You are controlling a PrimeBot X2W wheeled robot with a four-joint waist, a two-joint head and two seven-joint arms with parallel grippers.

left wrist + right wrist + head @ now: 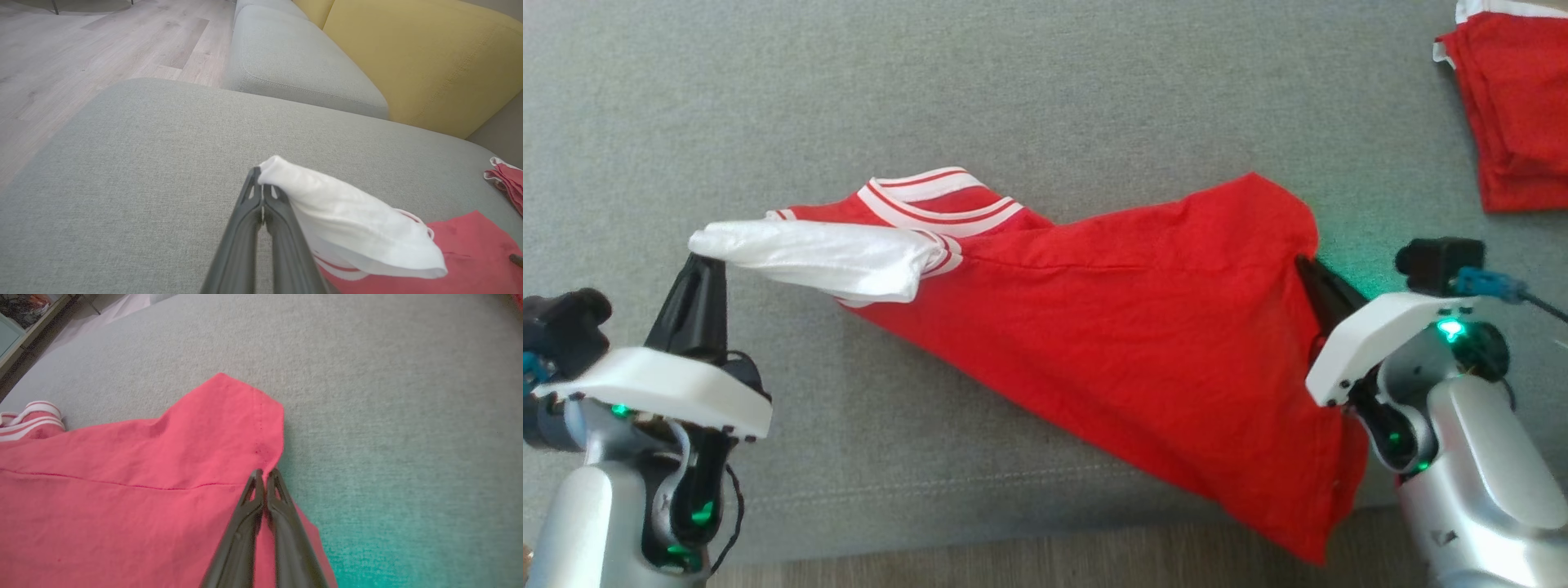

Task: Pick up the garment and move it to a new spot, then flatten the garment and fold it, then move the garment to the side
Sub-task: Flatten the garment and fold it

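The garment (1111, 327) is a red shirt with a white sleeve and a red-and-white striped collar, stretched across the grey cushion (1013, 98). My left gripper (704, 261) is shut on the tip of the white sleeve (347, 220), holding it a little off the cushion. In the left wrist view my left gripper (262, 181) pinches that sleeve's end. At the shirt's right edge my right gripper (1308, 265) is shut on the red cloth. The right wrist view shows my right gripper (265, 473) closed on the garment's hem (261, 428). The garment's lower corner hangs over the cushion's front edge.
A stack of folded red clothes (1515, 106) lies at the cushion's far right corner. Wooden floor (1013, 563) shows below the cushion's front edge. In the left wrist view, a second grey cushion (294, 61) and a yellow backrest (429, 61) lie beyond.
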